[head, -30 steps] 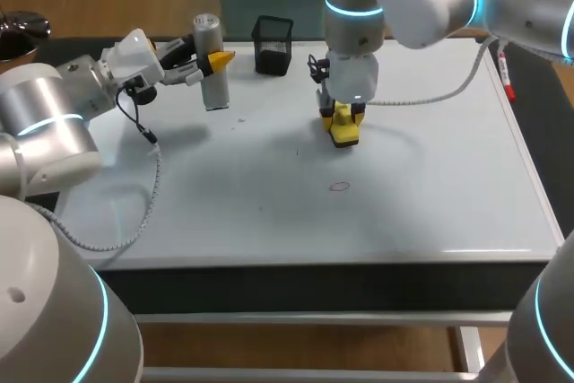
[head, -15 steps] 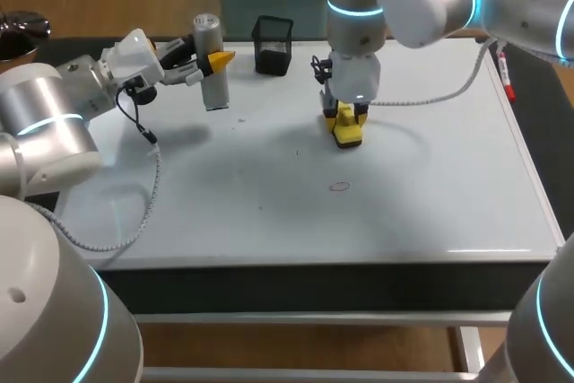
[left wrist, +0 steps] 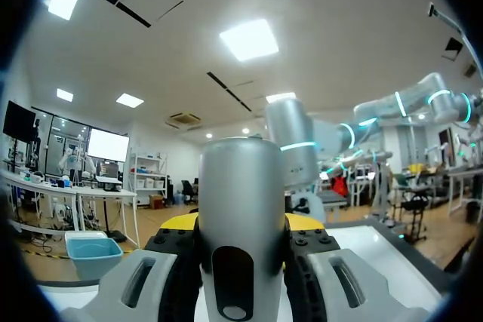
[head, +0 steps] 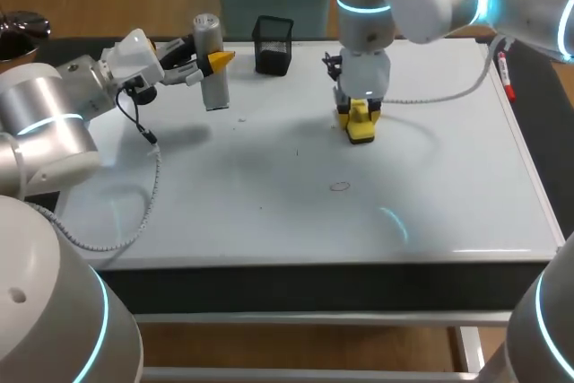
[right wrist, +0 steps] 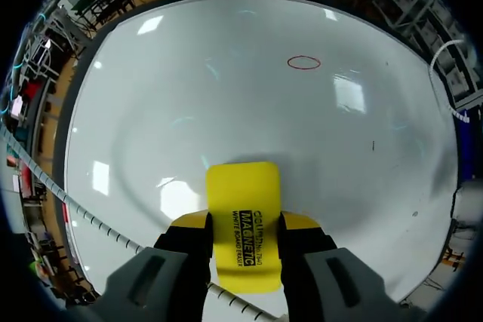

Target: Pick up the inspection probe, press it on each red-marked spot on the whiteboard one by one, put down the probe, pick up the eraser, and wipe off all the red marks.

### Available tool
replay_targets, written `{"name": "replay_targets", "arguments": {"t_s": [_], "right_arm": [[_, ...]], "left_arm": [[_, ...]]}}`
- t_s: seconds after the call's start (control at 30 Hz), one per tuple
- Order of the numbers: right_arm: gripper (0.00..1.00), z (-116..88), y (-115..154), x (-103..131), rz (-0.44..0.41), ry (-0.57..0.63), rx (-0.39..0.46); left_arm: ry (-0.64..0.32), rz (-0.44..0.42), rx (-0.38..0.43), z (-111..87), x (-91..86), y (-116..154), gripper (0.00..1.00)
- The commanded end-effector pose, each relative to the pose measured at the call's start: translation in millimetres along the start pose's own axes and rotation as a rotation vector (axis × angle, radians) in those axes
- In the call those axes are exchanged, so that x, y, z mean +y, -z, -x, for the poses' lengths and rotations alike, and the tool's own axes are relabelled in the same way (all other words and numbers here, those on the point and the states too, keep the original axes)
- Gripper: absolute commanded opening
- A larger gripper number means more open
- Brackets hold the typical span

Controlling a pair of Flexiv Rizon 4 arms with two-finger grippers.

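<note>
toward the back of the whiteboard (head: pixel 269 213), right of the middle, the right gripper (head: pixel 360 123) points straight down with both yellow fingers pinched on the yellow whiteboard eraser (head: pixel 361 130), one finger on each long side. the eraser's face is turned down to the board; whether it touches the surface or hangs just over it i cannot tell. since a second ago this arm has carried the eraser to the right and a little toward the far edge, so it now sits farther from the small red oval mark (head: pixel 339 187), which lies nearer the front edge, apart from the eraser and unwiped. in the right wrist view the mark shows well ahead of the fingertips.

at the back left, the left gripper (head: pixel 215 61) is clamped around the silver inspection probe (head: pixel 211 65), a finger on either side, holding it upright with its lower end well above the board. this arm and the probe have not shifted across the three moments.

a black mesh pen holder (head: pixel 273 45) stands at the far edge between the two grippers, unmoved.
</note>
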State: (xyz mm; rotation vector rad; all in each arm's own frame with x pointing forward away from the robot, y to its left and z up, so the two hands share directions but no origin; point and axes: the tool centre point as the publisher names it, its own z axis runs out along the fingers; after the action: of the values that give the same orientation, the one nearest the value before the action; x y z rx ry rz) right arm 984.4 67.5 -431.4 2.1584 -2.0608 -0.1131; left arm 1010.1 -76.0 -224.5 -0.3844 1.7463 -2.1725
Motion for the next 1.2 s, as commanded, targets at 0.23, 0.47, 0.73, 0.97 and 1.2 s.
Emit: {"name": "replay_targets", "arguments": {"t_s": [0.23, 0.47, 0.73, 0.97, 1.2], "right_arm": [[0.00, -32, 1, -12, -0.008, -0.048, -0.012], [0.00, -34, 41, -8, -0.047, -0.054, -0.026], [0.00, -17, 58, 2, -0.079, 0.006, -0.031], [0.00, 1, 56, 10, -0.081, 0.034, -0.032], [0.00, 41, 48, 24, -0.069, 0.107, -0.041]], "left_arm": [[-0.001, -0.001, -0.001, -0.4, -0.8, 0, 0.00], [-0.001, -0.001, -0.001, -0.4, -0.8, 0, 0.00], [-0.001, -0.001, -0.001, -0.4, -0.8, 0, 0.00], [-0.001, -0.001, -0.001, -0.4, -0.8, 0, 0.00], [-0.001, -0.001, -0.001, -0.4, -0.8, 0, 0.00]]}}
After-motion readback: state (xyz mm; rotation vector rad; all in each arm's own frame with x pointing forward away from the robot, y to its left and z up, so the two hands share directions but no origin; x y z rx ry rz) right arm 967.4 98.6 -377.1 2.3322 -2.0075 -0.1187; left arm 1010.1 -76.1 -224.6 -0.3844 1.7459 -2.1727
